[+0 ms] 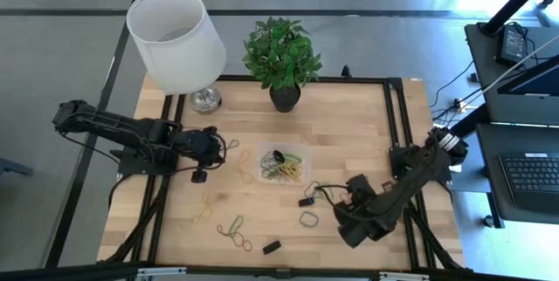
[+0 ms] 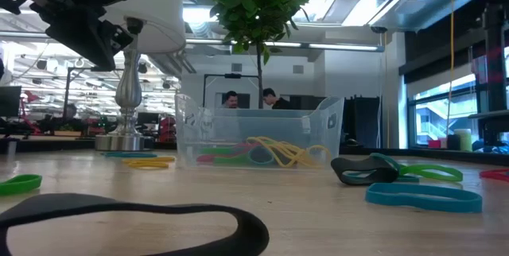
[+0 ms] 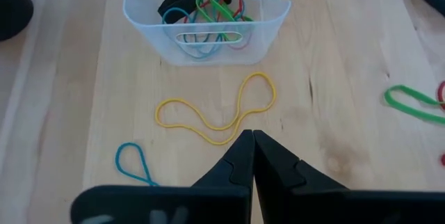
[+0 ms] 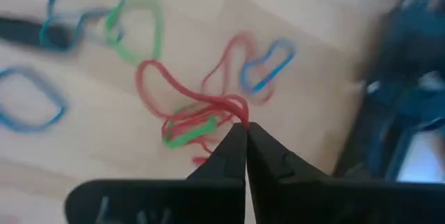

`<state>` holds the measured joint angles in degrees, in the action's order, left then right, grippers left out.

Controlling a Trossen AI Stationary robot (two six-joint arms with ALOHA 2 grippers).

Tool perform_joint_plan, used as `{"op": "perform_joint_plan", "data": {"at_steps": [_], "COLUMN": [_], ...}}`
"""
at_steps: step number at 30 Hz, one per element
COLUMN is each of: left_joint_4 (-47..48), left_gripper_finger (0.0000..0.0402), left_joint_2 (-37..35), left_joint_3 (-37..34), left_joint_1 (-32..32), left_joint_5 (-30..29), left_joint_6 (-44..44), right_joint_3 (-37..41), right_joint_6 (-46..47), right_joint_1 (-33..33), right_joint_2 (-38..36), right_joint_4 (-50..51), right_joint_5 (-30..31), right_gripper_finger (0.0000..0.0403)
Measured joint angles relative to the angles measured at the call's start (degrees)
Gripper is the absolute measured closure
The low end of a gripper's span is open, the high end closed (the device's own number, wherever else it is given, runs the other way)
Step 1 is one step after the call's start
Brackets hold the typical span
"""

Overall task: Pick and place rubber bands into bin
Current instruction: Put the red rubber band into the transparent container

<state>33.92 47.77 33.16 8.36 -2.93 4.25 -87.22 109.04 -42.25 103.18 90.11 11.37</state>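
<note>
Stretching from the table's right edge toward its front middle, the right arm lies low, and the right gripper [image 4: 245, 128] has its fingers pressed together on a red rubber band [image 4: 182, 97] beside green and blue loops. The left arm reaches in from the left; the left gripper [image 3: 252, 138] is closed and holds nothing, above a yellow rubber band [image 3: 215, 111]. The clear bin [image 1: 281, 164] stands in the table's middle with several coloured bands inside.

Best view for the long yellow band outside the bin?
Left wrist view: the yellow band lies whole and unobstructed before the bin. High view shows it small; low view shows an edge-on sliver; right wrist view misses it.
</note>
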Motion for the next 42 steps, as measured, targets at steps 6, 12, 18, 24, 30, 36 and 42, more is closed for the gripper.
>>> {"op": "perform_joint_plan", "data": {"at_steps": [6, 12, 18, 24, 30, 36, 42], "left_joint_4": [-0.9, -1.2, -3.8, -6.1, -6.1, -6.1, -6.1], "left_gripper_finger": [0.04, 0.04, 0.0398, 0.0399, 0.04, 0.0399, 0.0399], "left_joint_2": [0.0, 0.0, 0.0, 0.0, 0.0, 0.0, 0.0], "left_joint_3": [0.0, 0.0, 0.0, 0.0, 0.0, 0.0, 0.0], "left_joint_1": [0.0, 0.0, 0.0, 0.0, 0.0, 0.0, 0.0], "left_joint_5": [0.0, -0.5, -3.6, -3.6, -5.1, -5.0, -4.9], "left_joint_6": [3.0, 3.1, 2.3, 0.5, 0.5, 0.5, 0.5], "right_joint_3": [1.5, 2.3, 2.3, 2.3, 2.3, 2.3, 2.3], "right_joint_6": [-5.9, -12.3, -18.9, -19.5, -19.3, -19.2, -19.3], "right_joint_1": [3.7, 8.2, 11.4, 12.1, 12.1, 12.1, 12.5], "right_joint_2": [-3.4, -8.0, -10.6, -10.9, -10.9, -10.9, -10.9], "right_joint_4": [0.0, 0.1, -0.2, -0.1, -0.1, -0.3, -1.2], "right_joint_5": [11.3, 14.6, 9.3, 8.3, 8.4, 8.4, 9.3], "right_gripper_finger": [0.0401, 0.0401, 0.04, 0.04, 0.04, 0.0399, 0.0395]}}
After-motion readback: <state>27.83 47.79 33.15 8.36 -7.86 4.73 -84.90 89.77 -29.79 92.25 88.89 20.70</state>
